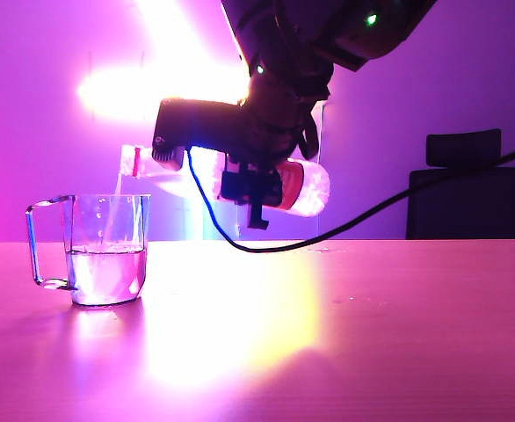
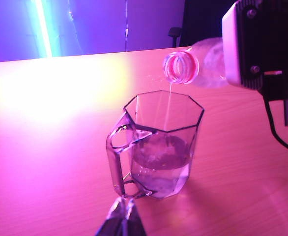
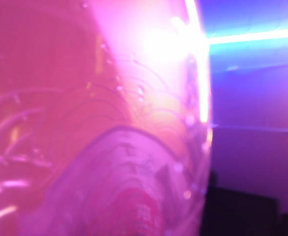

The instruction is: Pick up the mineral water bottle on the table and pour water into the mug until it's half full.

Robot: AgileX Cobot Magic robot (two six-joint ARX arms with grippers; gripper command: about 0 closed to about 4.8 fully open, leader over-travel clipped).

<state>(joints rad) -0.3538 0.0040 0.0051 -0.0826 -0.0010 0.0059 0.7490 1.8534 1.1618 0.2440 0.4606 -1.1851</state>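
The mineral water bottle (image 1: 308,186) lies almost level in the air, with my right gripper (image 1: 257,188) holding it around its middle. Its open red-ringed mouth (image 2: 181,67) hangs just above the rim of the mug (image 1: 108,251). A thin stream of water (image 2: 169,105) falls from the mouth into the mug (image 2: 163,147), which stands on the table (image 1: 372,334) and is roughly a third to half full. In the right wrist view the bottle (image 3: 109,147) fills the frame and hides the fingers. My left gripper (image 2: 126,216) sits shut and empty just short of the mug's handle (image 2: 118,157).
A black chair (image 1: 468,189) stands behind the table at the right. A black cable (image 1: 328,236) droops from the right arm and rises again to the right. A strong lamp (image 1: 152,88) glares behind the mug. The right arm's wrist block (image 2: 262,44) hangs to the right of the mug.
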